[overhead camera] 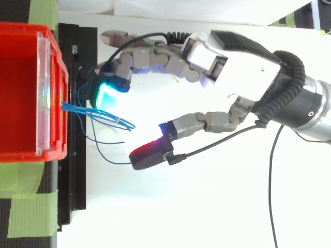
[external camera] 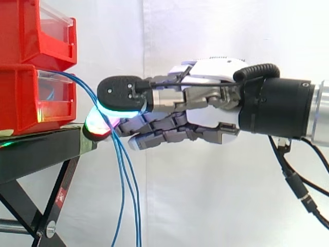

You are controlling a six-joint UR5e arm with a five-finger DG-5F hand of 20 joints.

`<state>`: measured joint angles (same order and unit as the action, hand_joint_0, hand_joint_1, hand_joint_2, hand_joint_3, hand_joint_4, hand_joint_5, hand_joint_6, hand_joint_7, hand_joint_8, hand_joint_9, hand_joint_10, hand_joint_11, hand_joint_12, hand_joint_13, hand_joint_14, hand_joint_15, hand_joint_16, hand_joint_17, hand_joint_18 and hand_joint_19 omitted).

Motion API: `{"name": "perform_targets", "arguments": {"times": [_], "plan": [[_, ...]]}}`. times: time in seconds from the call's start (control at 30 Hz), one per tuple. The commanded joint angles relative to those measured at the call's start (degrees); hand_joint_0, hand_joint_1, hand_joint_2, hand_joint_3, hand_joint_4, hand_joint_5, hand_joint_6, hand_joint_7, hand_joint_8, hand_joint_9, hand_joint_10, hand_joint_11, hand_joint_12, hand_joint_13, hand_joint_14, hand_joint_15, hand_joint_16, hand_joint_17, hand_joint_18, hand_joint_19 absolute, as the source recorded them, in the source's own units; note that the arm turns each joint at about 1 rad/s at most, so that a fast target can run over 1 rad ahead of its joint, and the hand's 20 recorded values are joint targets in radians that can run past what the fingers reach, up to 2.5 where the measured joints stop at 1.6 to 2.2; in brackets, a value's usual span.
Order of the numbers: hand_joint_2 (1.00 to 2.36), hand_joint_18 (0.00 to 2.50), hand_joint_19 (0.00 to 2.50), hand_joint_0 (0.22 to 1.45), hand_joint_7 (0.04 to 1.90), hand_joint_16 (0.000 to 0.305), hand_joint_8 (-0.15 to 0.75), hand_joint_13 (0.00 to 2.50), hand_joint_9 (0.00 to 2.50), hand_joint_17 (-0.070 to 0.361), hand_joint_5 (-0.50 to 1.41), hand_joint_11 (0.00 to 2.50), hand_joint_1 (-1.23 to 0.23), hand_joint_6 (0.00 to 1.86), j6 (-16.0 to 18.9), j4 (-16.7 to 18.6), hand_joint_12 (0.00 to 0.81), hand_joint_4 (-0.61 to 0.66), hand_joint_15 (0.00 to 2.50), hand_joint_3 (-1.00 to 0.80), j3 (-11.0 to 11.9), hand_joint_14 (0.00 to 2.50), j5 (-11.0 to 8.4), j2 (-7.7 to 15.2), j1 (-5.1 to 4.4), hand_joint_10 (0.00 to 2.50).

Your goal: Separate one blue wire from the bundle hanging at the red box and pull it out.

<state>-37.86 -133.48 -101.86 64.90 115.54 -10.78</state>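
Several thin blue wires point(external camera: 125, 175) leave the front of the lower red box point(external camera: 20, 98) and hang in a loose bundle past the stand's edge. From above, the blue wires point(overhead camera: 103, 114) fan out to the right of the red box point(overhead camera: 51, 150). My hand point(external camera: 216, 110) reaches in level from the right, its fingers nearly straight and spread. One cyan-glowing pad point(overhead camera: 106, 95) sits beyond the bundle, and a red-glowing pad point(overhead camera: 150, 155) sits on the near side. The wires lie in the wide gap between them. I see no wire pinched.
A second red bin point(external camera: 31, 31) is stacked on the lower one. Both rest on a black stand point(external camera: 36, 149) with angled legs. Green tape point(overhead camera: 31, 206) marks the stand near the box. A white curtain hangs behind.
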Motion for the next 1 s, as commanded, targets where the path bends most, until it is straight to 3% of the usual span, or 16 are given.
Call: {"name": "perform_targets", "arguments": {"times": [0.0, 0.17, 0.97], "plan": [[1.00, 0.22, 0.35, 0.60, 1.23, 0.047, 0.300, 0.21, 0.49, 0.106, -0.14, 0.22, -0.74, 0.50, 0.2, 3.0, 0.333, 0.28, 0.12, -0.50, 0.0, 0.00, 0.23, 1.1, -0.03, 0.01], [1.00, 0.23, 0.36, 0.60, 1.23, 0.047, 0.301, 0.21, 0.49, 0.106, -0.14, 0.21, -0.72, 0.50, 0.2, 3.5, 0.332, 0.27, 0.12, -0.50, 0.0, 0.00, 1.10, 1.0, 0.14, 0.01], [1.01, 0.33, 0.41, 0.62, 1.34, 0.045, 0.315, 0.32, 0.61, 0.102, -0.11, 0.27, -0.63, 0.50, 1.0, 3.0, 0.335, 0.26, 0.16, -0.44, 0.0, 0.01, 1.10, 1.0, 0.49, 0.01]]}}
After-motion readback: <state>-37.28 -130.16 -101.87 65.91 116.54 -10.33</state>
